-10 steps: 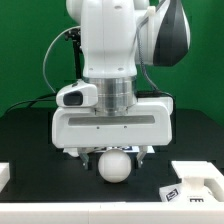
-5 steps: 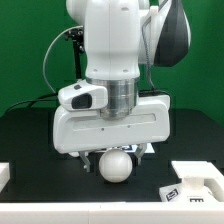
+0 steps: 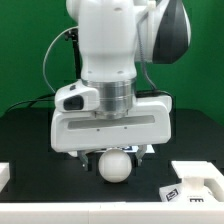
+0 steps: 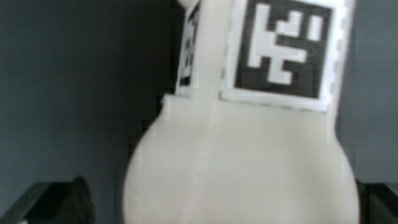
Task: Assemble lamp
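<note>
Black table (image 3: pixel 25 135), green backdrop (image 3: pixel 30 60), black cables (image 3: pixel 66 45)

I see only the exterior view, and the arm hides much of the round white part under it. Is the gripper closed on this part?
Observer: No. In the wrist view the gripper is open. The lamp bulb lies between its fingers, and a dark gap shows beside this one.
Operator: Does the bulb carry any marker?
Observer: Yes, a black-and-white square tag sits on its narrower end.
Operator: So it is not a plain ball?
Observer: No, it is elongated: a narrow neck widens into the rounded body.
</note>
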`<action>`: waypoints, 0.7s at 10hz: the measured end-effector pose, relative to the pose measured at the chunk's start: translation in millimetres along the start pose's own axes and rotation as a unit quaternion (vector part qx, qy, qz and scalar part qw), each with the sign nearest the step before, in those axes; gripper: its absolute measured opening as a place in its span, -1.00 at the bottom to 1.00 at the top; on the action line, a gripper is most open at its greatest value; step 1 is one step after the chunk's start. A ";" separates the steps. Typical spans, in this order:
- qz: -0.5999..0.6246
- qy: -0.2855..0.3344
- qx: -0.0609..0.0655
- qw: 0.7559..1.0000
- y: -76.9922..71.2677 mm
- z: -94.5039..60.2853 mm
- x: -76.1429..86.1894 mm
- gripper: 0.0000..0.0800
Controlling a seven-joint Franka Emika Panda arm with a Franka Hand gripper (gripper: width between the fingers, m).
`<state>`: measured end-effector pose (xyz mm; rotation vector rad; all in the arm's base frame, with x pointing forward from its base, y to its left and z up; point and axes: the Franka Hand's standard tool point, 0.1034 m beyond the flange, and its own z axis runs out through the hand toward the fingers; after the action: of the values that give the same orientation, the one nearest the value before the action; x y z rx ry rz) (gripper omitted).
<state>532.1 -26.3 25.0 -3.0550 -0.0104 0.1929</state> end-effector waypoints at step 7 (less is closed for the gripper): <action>0.057 -0.046 0.010 0.997 7.5 0.9 -0.4 0.75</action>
<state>531.5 -33.6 23.6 -3.0266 0.1586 0.3393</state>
